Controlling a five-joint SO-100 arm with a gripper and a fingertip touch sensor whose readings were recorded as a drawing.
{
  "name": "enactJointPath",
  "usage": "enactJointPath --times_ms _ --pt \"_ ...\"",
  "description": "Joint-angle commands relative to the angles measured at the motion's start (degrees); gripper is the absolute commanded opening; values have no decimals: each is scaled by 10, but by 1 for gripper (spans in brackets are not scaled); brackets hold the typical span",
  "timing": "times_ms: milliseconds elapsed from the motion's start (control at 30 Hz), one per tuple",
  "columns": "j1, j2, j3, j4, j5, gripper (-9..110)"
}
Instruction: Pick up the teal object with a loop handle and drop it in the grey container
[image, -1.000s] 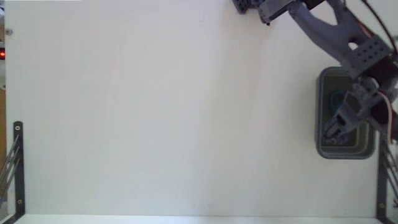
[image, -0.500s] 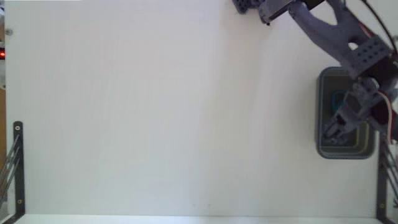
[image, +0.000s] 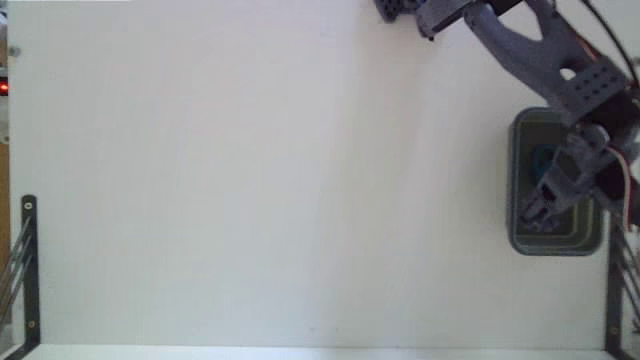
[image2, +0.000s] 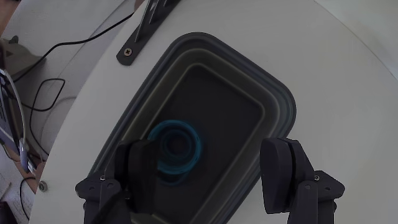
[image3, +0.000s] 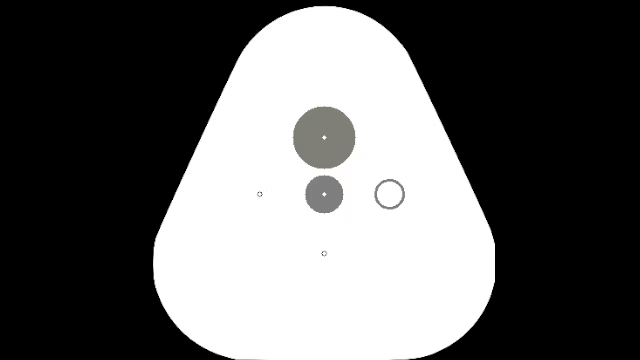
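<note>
In the wrist view, going left to right, the far left shows the table's curved edge with dark cables (image2: 43, 93) hanging below it. A black metal bracket (image2: 144, 28) is bolted to the table at upper centre-left. The grey container (image2: 283, 102) fills the middle of the frame, a dark rectangular tub with rounded corners and a stepped, thick rim.

The teal object with a loop handle (image2: 176, 146) lies on the tub's floor, left of centre. It is a small bright ring-like cup seen from above, open side up as far as I can tell, with its thin loop pointing toward the bottom of the frame. It is far smaller than the tub.

My gripper (image2: 214, 177) hangs over the tub with its jaws spread wide and nothing between them. One finger stands at lower left, partly hiding the teal piece, the other at lower right.

In the fixed view the white table (image: 250, 190) is bare across the left and middle. At the right edge my arm reaches down over the container (image: 518, 170), and a little teal (image: 541, 160) shows inside it beside my claw (image: 532, 213).

The piece is in the tub and I hold nothing. The next move calls only for lowering into the tub to grasp the piece.
</note>
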Motion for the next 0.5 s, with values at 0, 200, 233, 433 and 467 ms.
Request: enactJointPath --times_ms 0,200,233,433,467 --pt "-5 24 -14 8 3 110" --pt "10 43 5 9 3 110" --pt "13 48 10 9 3 110" --pt "37 79 40 9 3 110" --pt "42 85 47 9 3 110"
